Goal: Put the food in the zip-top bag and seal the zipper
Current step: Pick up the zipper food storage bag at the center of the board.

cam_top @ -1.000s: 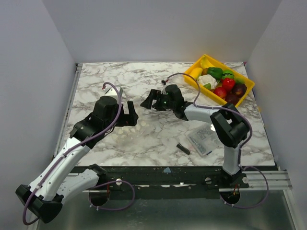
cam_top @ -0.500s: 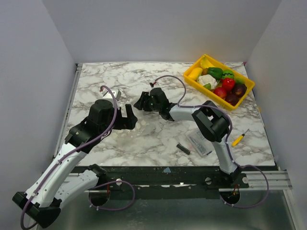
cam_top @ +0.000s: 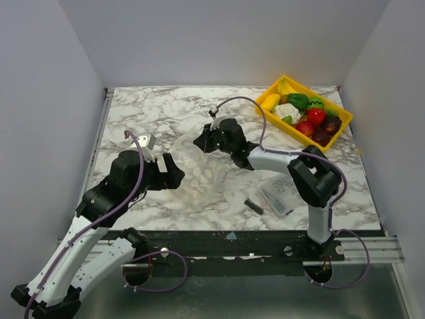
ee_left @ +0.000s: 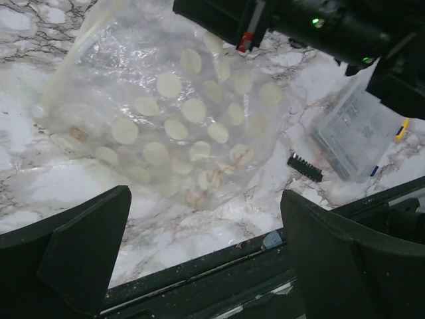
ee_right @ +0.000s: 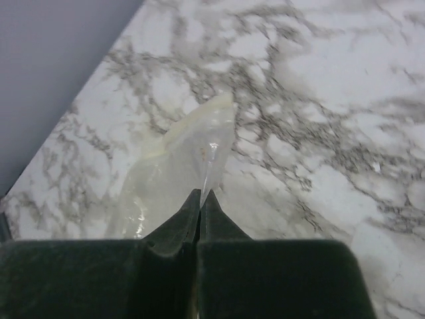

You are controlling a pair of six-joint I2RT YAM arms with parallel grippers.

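The clear zip-top bag (cam_top: pixel 192 169) lies crinkled on the marble between the two arms. My right gripper (cam_top: pixel 203 142) is shut on its far edge, and its tips (ee_right: pixel 202 197) pinch a raised fold of the bag (ee_right: pixel 176 163). In the left wrist view the bag (ee_left: pixel 172 126) spreads out ahead, with the pale zipper (ee_left: pixel 72 58) along its upper left edge. My left gripper (cam_top: pixel 170 174) hangs open at the bag's near-left side, nothing between its fingers (ee_left: pixel 86 256). The food (cam_top: pixel 311 117) sits in the yellow tray (cam_top: pixel 285 83) at the back right: banana, green, red and dark purple pieces.
A flat clear packet of small parts (cam_top: pixel 279 193) and a small black ridged piece (cam_top: pixel 253 206) lie near the front edge, right of the bag. The left wrist view shows a yellow-handled screwdriver (ee_left: pixel 400 128) beyond the packet (ee_left: pixel 355 136). The table's front rail (ee_left: pixel 199 266) shows along the bottom of the left wrist view.
My right gripper has closed onto the bag's far edge and raised it. The left arm has drawn back toward the near left, still open.
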